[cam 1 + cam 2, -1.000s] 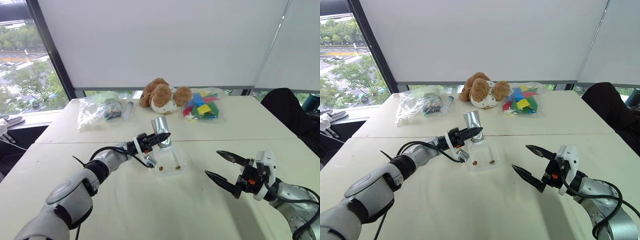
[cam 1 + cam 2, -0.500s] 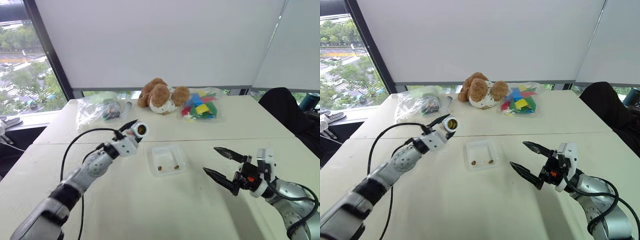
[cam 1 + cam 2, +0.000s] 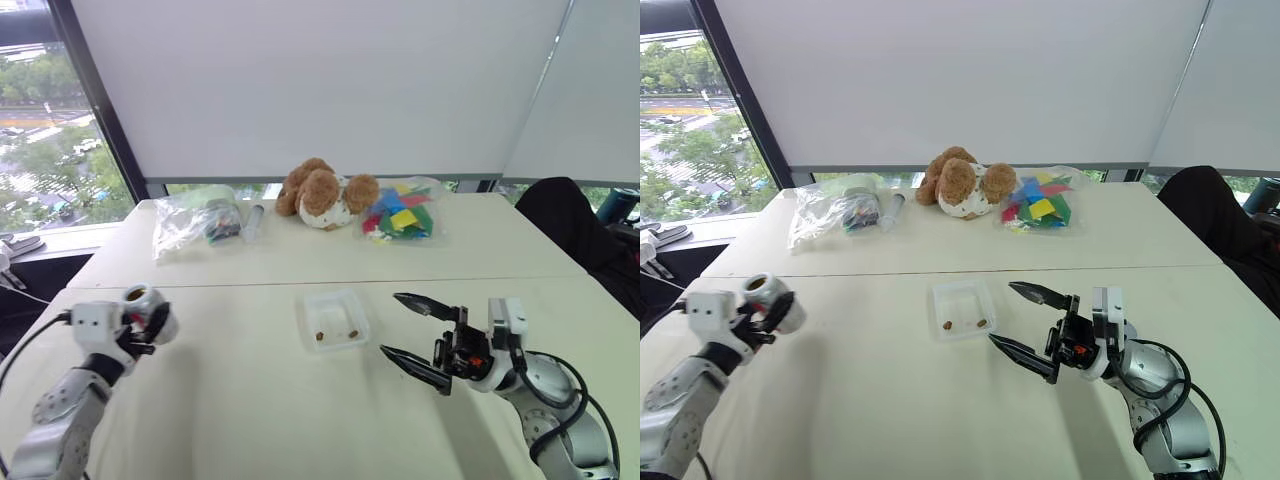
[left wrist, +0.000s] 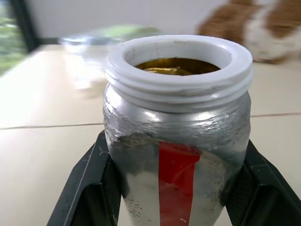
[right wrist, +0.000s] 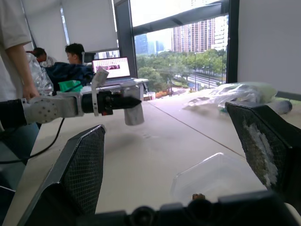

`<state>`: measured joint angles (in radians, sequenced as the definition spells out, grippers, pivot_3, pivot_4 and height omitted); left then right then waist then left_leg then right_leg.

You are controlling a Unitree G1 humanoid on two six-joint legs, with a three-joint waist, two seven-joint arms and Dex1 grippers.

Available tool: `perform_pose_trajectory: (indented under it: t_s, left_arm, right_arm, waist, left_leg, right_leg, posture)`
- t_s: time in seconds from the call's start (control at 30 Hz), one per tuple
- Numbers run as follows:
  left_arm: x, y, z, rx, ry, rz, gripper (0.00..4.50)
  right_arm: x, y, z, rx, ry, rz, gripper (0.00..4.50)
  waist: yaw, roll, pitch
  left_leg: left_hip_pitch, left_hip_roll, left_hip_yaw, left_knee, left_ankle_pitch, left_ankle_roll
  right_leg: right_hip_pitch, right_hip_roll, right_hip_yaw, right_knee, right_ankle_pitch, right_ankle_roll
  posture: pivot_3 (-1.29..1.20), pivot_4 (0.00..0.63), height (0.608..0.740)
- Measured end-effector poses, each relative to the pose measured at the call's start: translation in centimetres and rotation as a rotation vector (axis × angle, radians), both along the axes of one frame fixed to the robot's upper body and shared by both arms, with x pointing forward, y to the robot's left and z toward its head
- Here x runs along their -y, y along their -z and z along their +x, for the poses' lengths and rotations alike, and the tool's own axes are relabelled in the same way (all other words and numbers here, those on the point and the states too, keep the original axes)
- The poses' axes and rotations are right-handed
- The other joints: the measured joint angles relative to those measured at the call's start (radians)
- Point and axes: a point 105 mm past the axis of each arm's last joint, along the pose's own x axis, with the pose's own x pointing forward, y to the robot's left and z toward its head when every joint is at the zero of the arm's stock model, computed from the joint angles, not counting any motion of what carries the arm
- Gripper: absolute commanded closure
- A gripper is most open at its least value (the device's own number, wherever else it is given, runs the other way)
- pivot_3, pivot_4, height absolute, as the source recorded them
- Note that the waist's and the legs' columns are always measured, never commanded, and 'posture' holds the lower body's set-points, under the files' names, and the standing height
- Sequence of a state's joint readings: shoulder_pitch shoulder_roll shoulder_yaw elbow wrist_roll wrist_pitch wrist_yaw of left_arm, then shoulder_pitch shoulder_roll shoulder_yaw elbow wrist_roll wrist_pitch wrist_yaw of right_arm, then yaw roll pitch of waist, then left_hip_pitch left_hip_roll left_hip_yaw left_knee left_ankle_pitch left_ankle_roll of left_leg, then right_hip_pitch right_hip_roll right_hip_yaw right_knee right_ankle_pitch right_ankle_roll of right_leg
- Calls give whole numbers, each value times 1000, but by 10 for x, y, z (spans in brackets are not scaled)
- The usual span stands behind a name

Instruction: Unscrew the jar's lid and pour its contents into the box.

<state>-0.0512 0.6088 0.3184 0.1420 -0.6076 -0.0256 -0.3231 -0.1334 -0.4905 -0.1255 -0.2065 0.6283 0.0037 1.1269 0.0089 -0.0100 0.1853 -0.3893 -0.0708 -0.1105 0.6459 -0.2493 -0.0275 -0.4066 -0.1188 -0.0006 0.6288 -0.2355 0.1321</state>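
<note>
My left gripper (image 3: 140,322) is shut on the jar (image 3: 150,310), held near the table's left edge. The jar (image 4: 176,141) is silvery with a red stripe. It stands roughly upright, and its white threaded mouth is open. The black fingers (image 4: 89,188) clamp both of its sides. The lid is out of view. The box (image 3: 332,304), a shallow clear tray, lies mid-table with the contents (image 3: 321,336), tiny brown nuggets, inside. Just right of the box, my right gripper (image 3: 390,323) stands open and holds nothing. From the right wrist the jar (image 5: 134,112) and box (image 5: 216,172) also show.
At the back of the table are a teddy bear (image 3: 320,192), a bag of coloured blocks (image 3: 405,215), a clear bag (image 3: 195,220) and a clear tube (image 3: 253,220). A dark chair (image 3: 570,225) stands at the right. People (image 5: 70,54) sit by a laptop (image 5: 113,68) beyond the left edge.
My left arm swung from over the box to the far left with the jar, turning it from tipped to upright. The right gripper edged left toward the box, still open.
</note>
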Motion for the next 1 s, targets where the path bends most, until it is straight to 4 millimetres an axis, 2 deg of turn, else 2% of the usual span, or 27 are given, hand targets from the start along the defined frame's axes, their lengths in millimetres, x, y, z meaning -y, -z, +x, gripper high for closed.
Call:
perform_pose_trajectory:
  t_s: [0.13,0.33,0.4,0.5,0.67,0.77,1.0]
  left_arm:
    - [-15,22,-5,-37,-91,5,2396]
    - [-16,26,-1,-4,-117,26,2396]
    - [-15,26,-1,3,-117,29,1339]
    - [-10,33,-1,-11,-96,8,31]
    - [-11,34,-4,-25,-69,-29,31]
    - [-15,30,-10,-41,-42,-15,31]
    - [-28,44,-36,-157,30,32,31]
  right_arm:
    - [3,8,2,-30,-2,-8,39]
    - [7,15,10,-62,9,-16,39]
    - [7,13,12,-56,7,-19,0]
    - [8,12,12,-53,7,-28,0]
    - [15,10,8,-61,23,-57,0]
    - [27,16,1,-98,56,-83,0]
    - [59,25,-16,-173,177,-110,0]
  waist:
    - [5,0,0]
    - [3,3,-3]
    - [3,4,-3]
    - [4,3,-4]
    - [3,3,-4]
    - [3,3,-4]
    - [3,3,-4]
  left_leg:
    - [0,-1,0,0,0,0]
    - [0,-1,0,0,0,0]
    - [0,-1,0,0,0,0]
    - [0,-1,0,0,0,0]
    - [0,0,0,0,0,0]
    - [0,0,0,0,0,0]
    - [-1,1,0,-1,-1,0]
  right_leg:
    - [0,0,0,0,0,0]
    - [0,0,0,0,0,0]
    - [0,0,0,0,0,0]
    - [0,0,0,0,0,0]
    - [0,0,0,0,0,0]
    - [0,0,0,-1,0,0]
    - [0,0,0,-2,-2,-4]
  posture:
    - [0,150,740]
    - [0,150,740]
    - [0,150,740]
    - [0,150,740]
    - [0,150,740]
    - [0,150,740]
    - [0,150,740]
